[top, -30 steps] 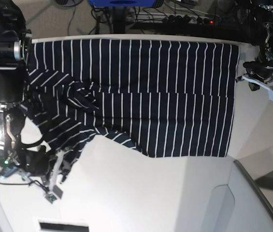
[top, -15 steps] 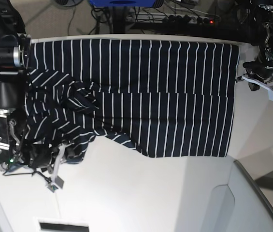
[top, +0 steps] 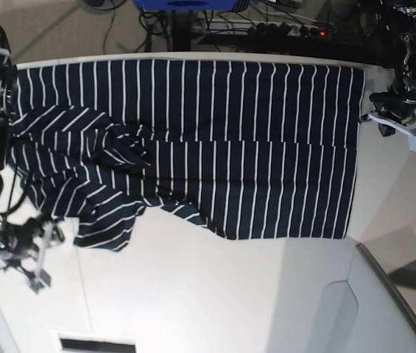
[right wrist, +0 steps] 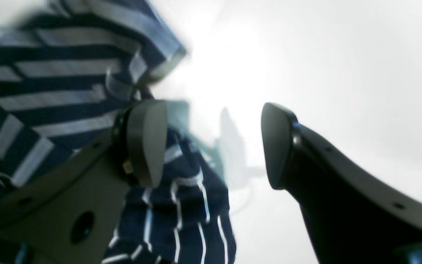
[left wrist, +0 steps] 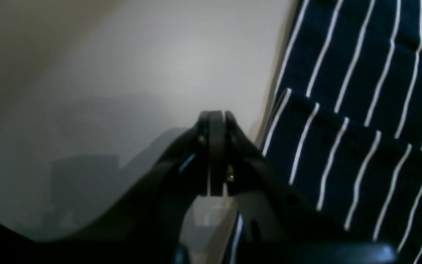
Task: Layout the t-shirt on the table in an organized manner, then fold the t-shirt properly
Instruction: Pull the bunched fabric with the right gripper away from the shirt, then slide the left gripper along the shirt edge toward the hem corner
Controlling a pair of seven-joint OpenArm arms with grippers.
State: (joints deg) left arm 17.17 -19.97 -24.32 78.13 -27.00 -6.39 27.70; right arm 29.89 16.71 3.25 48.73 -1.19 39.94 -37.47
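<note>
Two grippers were in my views. The right gripper point(right wrist: 211, 146) stood wide open, holding nothing; the t-shirt point(top: 215, 147) bunched against its left finger point(right wrist: 147, 143), bare table point(right wrist: 324, 73) beyond its right. My left gripper point(left wrist: 214, 154) was pressed shut, empty, with the shirt's edge just to its right, spread flat across the table.
</note>
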